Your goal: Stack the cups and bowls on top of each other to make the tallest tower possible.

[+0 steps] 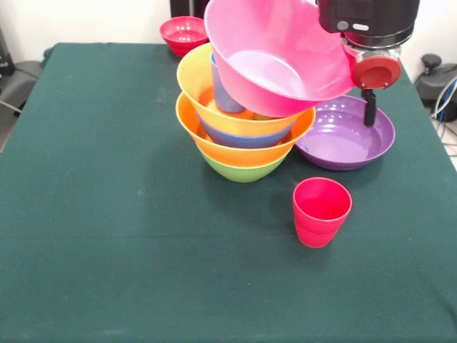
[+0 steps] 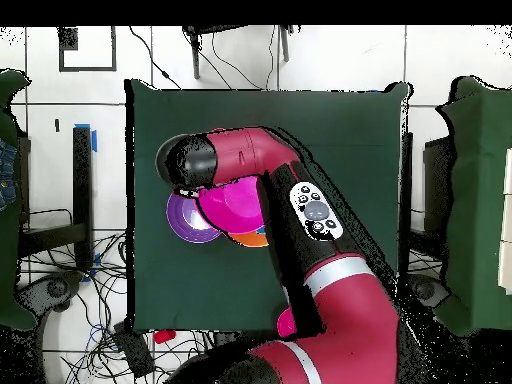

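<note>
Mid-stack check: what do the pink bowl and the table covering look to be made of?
The pink bowl looks like glossy moulded plastic: a thin, even wall with soft highlights on the inside. The table covering looks like dark green matte cloth, probably felt or similar, with no shine and a faint fold line across it.

My front cam sits low across the green table (image 1: 107,236), angled down, close in; the cloth fills most of the frame, with the tower (image 1: 243,128) upper centre and the red cup (image 1: 321,212) nearest me; only the arm's wrist end (image 1: 368,36) shows, at the top edge. My overhead cam hangs high, looking straight down, far out; I get the whole table (image 2: 330,130) plus floor and cables around it. Shared: tabletop, pink bowl (image 1: 282,53) (image 2: 232,203), purple bowl (image 1: 346,136) (image 2: 183,218), arm (image 2: 300,215); sides mirror between views.
</note>
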